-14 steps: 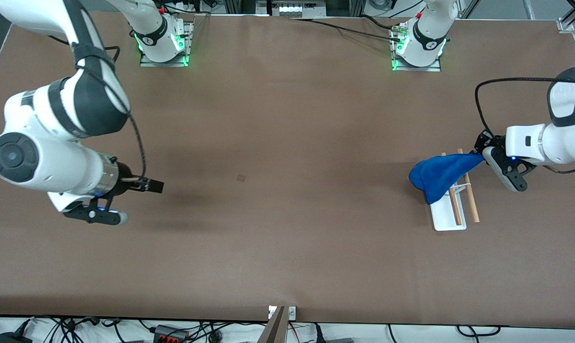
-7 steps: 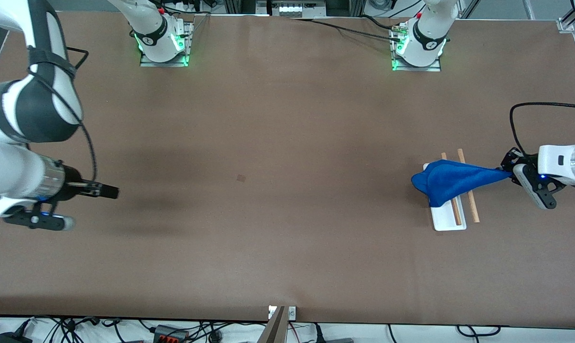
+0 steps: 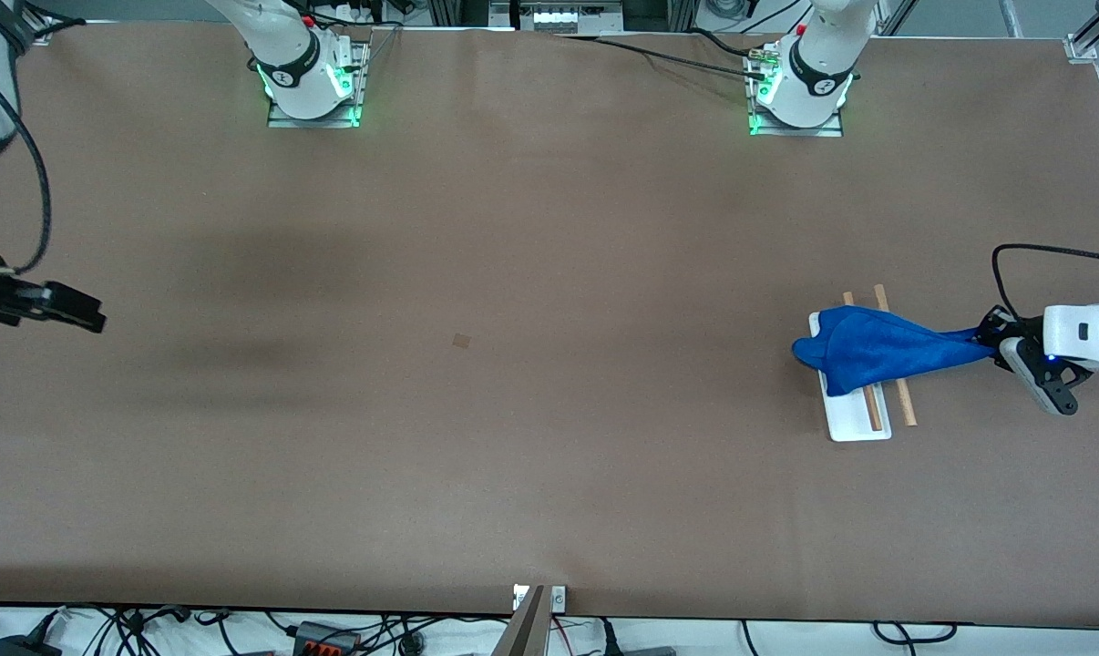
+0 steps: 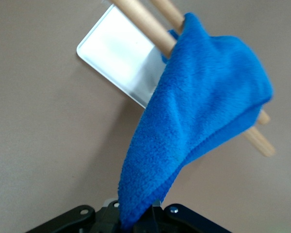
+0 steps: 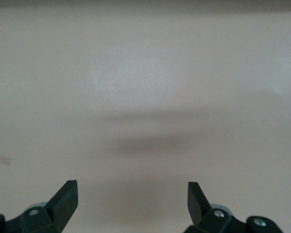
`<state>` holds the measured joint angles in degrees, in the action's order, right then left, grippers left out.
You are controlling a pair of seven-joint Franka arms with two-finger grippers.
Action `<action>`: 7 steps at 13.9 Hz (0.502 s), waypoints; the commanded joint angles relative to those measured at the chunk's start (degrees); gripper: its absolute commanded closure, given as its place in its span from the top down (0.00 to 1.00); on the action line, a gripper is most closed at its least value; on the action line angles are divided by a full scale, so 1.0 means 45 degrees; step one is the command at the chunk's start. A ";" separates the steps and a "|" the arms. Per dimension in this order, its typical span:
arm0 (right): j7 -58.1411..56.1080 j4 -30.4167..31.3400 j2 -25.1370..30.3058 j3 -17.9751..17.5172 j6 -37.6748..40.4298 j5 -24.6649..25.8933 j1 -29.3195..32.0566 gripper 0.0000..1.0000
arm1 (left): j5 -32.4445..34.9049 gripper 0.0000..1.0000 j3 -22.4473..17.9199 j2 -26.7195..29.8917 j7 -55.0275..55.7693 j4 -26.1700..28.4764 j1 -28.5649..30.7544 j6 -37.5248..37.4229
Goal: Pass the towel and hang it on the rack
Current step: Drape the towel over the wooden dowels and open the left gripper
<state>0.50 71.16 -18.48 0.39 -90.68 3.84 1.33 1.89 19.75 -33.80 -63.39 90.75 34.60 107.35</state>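
You get even, bright overhead light on table (image 3: 531,273). Soft dark shadow smear near right arm's end. Green glow at both bases. Left wrist view: towel (image 4: 199,121) sharp, mild sheen on rack (image 4: 121,58) base. Right wrist view: pale, washed out, one blurred shadow band.

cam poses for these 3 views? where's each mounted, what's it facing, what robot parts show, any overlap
Front: high across the table, facing both bases; shows left gripper pinching the royal-blue fuzzy towel draped over the white rack with wooden rods.
Left wrist: looks past its fingers at towel and rack; shared with front.
Right wrist: open right gripper over bare table.
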 commanded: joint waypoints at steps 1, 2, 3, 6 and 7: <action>-0.0600 0.1232 0.0822 0.0168 -0.0102 -0.0132 -0.0002 1.00 | 0.0284 0.01 0.0142 -0.0592 -0.0151 -0.0421 0.0123 0.0322; -0.0581 0.1952 0.1309 0.0188 -0.0315 -0.0132 -0.0002 1.00 | 0.0284 0.01 0.0142 -0.0690 -0.0151 -0.0421 0.0258 0.0479; -0.0503 0.3023 0.1952 0.0168 -0.0878 -0.0132 -0.0021 1.00 | 0.0284 0.01 0.0142 -0.0691 -0.0151 -0.0363 0.0260 0.0519; -0.0463 0.5744 0.3732 0.0168 -0.2134 -0.0132 -0.0021 1.00 | 0.0284 0.01 0.0161 -0.0827 0.0101 -0.0304 0.0124 0.0539; -0.0463 0.5980 0.3929 0.0168 -0.2037 -0.0132 -0.0021 1.00 | 0.0265 0.01 0.0181 -0.0828 0.0373 -0.0246 0.0104 0.0539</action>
<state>-0.96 89.67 -7.40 1.03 -97.71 3.84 1.30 1.92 19.88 -36.65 -63.15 90.68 35.07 109.92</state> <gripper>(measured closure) 0.000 0.982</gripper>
